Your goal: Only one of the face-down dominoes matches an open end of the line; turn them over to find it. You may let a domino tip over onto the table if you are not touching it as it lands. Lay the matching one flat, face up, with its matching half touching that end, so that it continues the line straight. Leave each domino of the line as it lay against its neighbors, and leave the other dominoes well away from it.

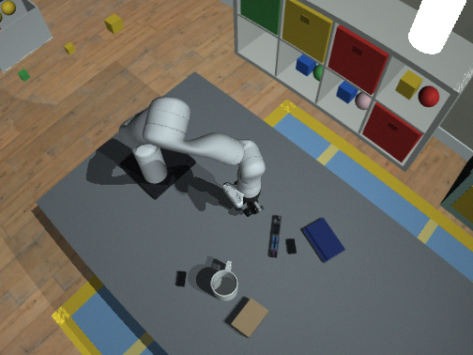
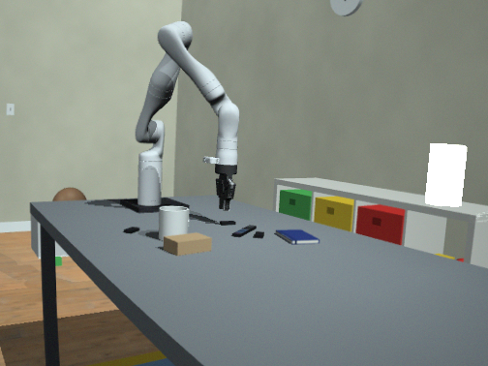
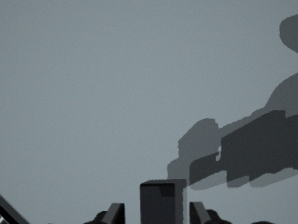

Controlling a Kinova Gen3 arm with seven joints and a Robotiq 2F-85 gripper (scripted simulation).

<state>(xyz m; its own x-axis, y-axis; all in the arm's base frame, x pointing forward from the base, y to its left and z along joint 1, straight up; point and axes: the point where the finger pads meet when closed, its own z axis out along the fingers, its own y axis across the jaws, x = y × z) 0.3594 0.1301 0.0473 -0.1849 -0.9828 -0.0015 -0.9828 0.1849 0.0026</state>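
Note:
My gripper (image 1: 256,209) (image 2: 226,208) (image 3: 157,212) is partly open, pointing down above a dark face-down domino (image 1: 248,212) (image 2: 228,223) (image 3: 158,201). In the wrist view the domino lies between the two fingers, with a gap on both sides. The domino line (image 1: 275,236) (image 2: 244,230) shows blue pips in its middle and purple at its near end; pips at the other end are too small to read. A corner of the line (image 3: 10,210) shows at lower left. Another dark domino (image 1: 291,246) (image 2: 259,234) lies beside the line, and another (image 1: 180,279) (image 2: 131,229) lies far left.
A white mug (image 1: 224,285) (image 2: 173,223) stands near a tan block (image 1: 250,317) (image 2: 187,244). A small dark shape (image 1: 218,264) lies by the mug's handle; its face is unclear. A blue book (image 1: 323,239) (image 2: 296,236) lies right of the line.

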